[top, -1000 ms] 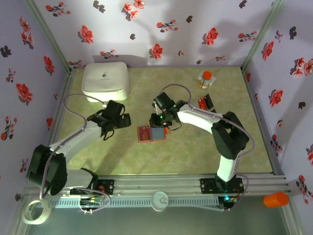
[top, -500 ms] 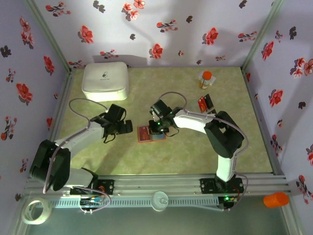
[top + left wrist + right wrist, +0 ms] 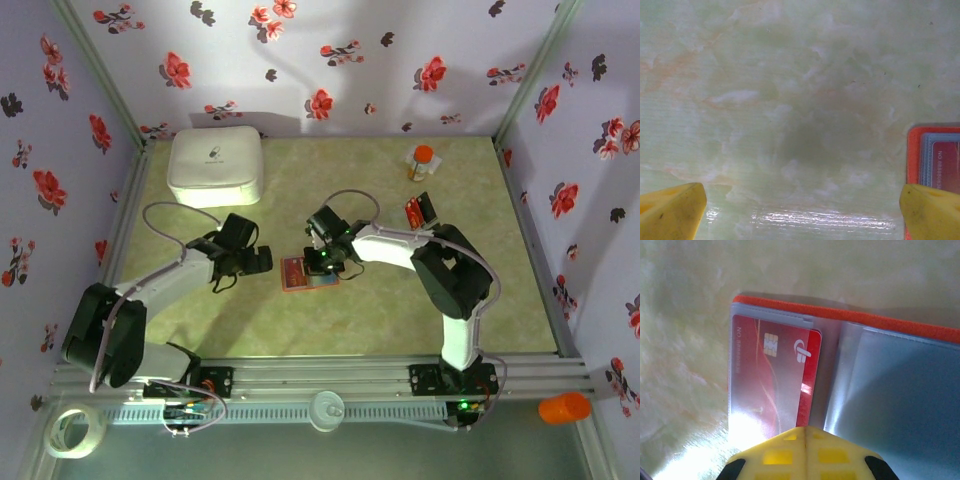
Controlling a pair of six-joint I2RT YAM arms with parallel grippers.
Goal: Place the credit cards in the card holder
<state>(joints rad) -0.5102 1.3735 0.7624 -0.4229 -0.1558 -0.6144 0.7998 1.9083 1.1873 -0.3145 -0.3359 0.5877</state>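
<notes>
Jaws of the right gripper (image 3: 805,447) pressed together, tips over the middle of the open card holder (image 3: 850,317), right by a red card (image 3: 772,375) sitting in its left clear pocket. Jaws of the left gripper (image 3: 802,215) wide apart over the bare table (image 3: 790,100), the holder's orange edge just beside the right finger. Holder lies near mid-table between the two grippers; loose cards (image 3: 421,210) well apart on its right, white box (image 3: 216,165) in the far left corner.

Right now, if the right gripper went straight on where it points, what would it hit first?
Probably the red card in the open holder, just ahead of the right gripper; depth is unclear.
</notes>
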